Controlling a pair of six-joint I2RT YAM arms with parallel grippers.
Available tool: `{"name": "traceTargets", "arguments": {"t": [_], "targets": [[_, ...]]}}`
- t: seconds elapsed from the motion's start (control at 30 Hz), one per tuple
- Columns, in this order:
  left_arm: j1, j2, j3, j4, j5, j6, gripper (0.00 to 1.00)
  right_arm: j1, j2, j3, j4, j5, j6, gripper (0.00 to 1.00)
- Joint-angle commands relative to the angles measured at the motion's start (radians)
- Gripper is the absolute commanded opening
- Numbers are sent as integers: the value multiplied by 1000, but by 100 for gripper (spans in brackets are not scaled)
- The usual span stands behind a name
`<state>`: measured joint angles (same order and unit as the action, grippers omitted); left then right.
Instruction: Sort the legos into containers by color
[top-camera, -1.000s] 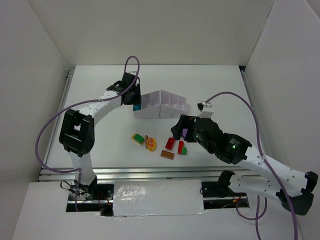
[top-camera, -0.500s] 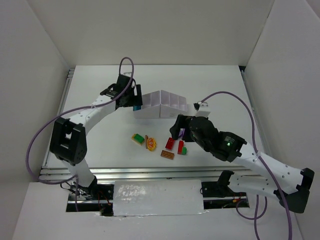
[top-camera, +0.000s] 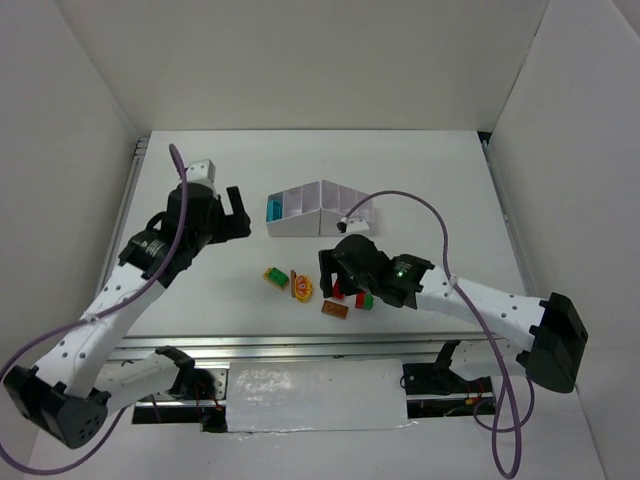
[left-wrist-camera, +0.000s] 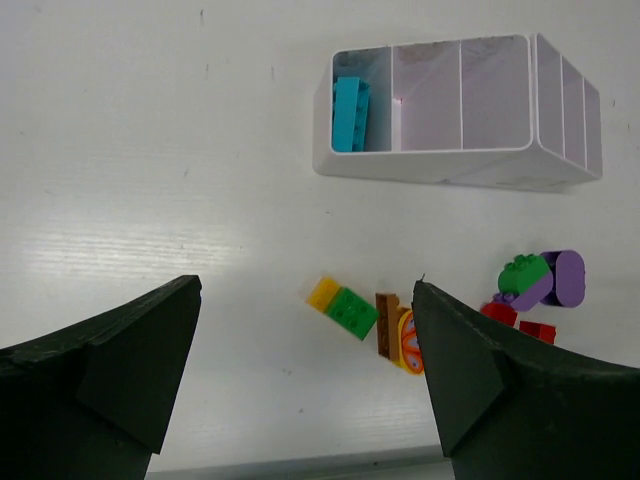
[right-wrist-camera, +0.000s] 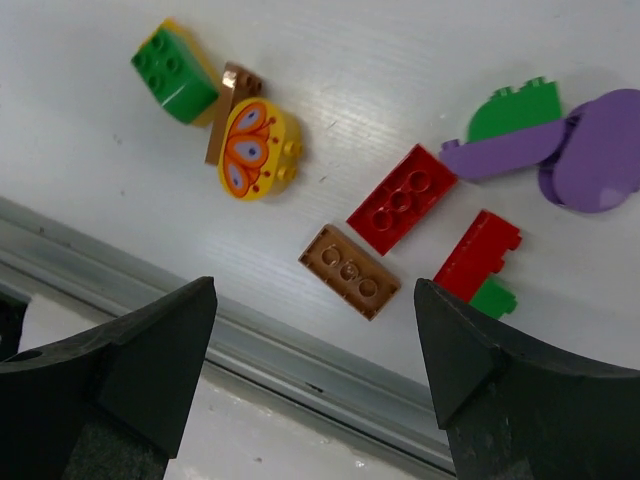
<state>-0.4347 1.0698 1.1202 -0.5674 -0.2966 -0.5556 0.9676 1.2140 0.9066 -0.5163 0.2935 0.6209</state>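
Right tool (top-camera: 336, 280) hovers low over the loose legos (left-wrist-camera: 350, 312) on the worktop (top-camera: 430, 180), jaws wide with nothing between them; left tool (top-camera: 240, 212) stands off to the left of the white tray (left-wrist-camera: 450, 165), jaws spread just as wide and likewise empty. One light blue brick (left-wrist-camera: 350, 113) lies in the tray's leftmost compartment; the other compartments in view look bare; every other brick sits on the worktop, nearer the arms than the tray. Closest to the right tool's midline are a flat brown plate (right-wrist-camera: 350, 272) and the yellow butterfly brick, a small gap between them; which is meant I cannot tell, though a pick seems about to begin. To do it well, I judge: turn the wrist so the fingers straddle the chosen brick's narrow width; centre over it before descending, so no finger lands on the neighbour; close only once the tips flank its sides. The plate looks thin and may slip; a red brick (right-wrist-camera: 478, 255) touches a small green piece (right-wrist-camera: 492, 298), so that pair would need a careful approach.
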Motion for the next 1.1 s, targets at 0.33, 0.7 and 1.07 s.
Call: {"name": "traceTargets", "arguments": {"t": [0.33, 0.7, 1.07], "targets": [[-13, -329, -200, -92, -33, 33, 99, 31, 85, -5, 110, -104, -20, 84], [-2, -349, -209, -114, -99, 0, 100, 77, 355, 207, 16, 70, 152, 82], [2, -327, -207, -109, -78, 13, 100, 86, 519, 339, -18, 84, 161, 77]]}}
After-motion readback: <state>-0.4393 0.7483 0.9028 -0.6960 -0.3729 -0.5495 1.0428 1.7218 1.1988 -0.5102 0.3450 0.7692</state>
